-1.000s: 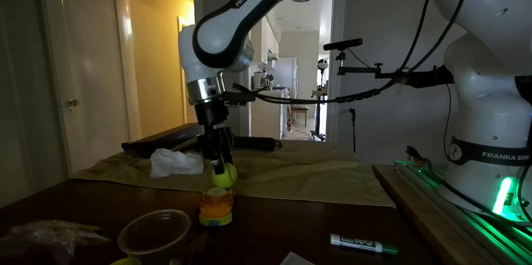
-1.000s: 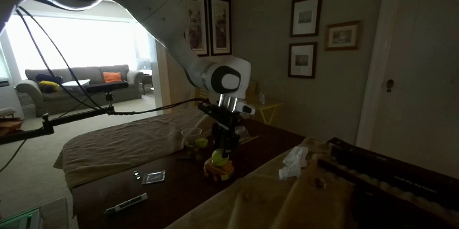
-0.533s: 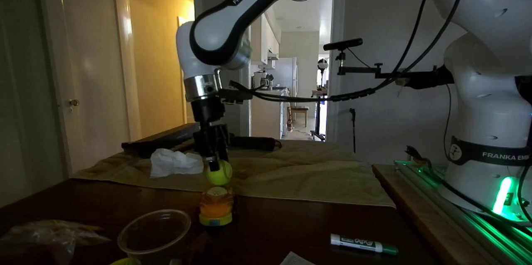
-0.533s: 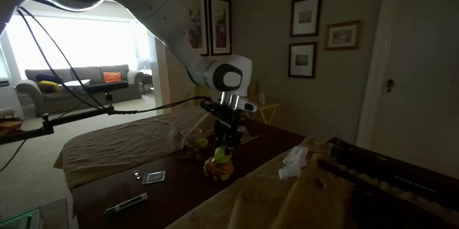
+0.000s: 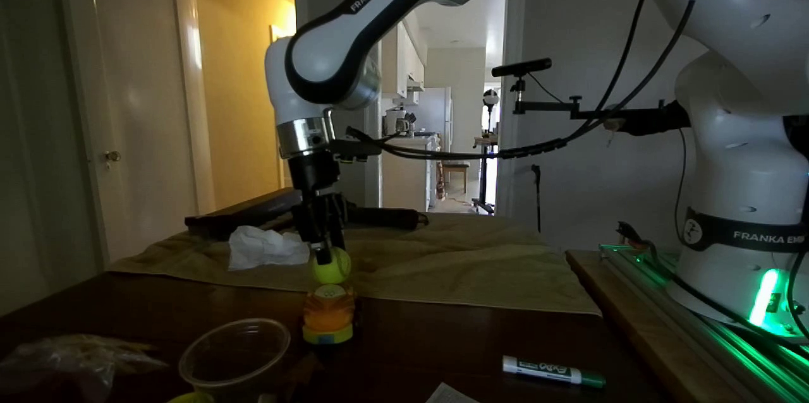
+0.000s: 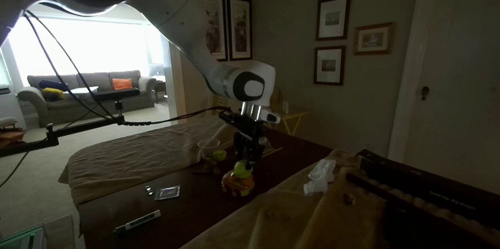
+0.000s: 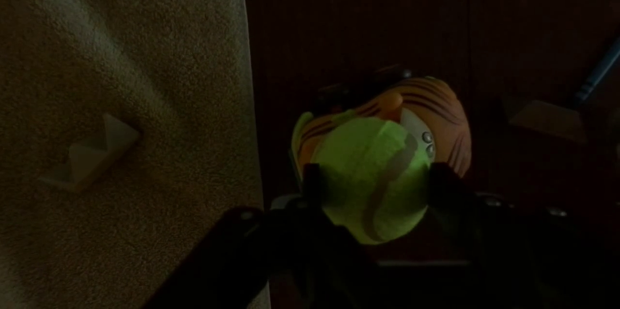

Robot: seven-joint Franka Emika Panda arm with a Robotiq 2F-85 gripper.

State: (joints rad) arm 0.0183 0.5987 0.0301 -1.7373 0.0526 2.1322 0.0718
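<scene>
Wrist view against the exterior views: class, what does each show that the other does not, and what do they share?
Wrist view only: fingers meeting the ball on two opposite sides, and a dark band clearly seen across it.

Exterior only: the arm, in both exterior views; in an exterior view, also the sofa and pictures.

Shared: the gripper holding the ball above the toy, plus the towel and table. Whether ball and toy touch is unclear.

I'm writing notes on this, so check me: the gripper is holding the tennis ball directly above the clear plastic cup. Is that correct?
No, not above the clear plastic cup: the gripper is holding the tennis ball above the orange toy, as both exterior views show.
</scene>
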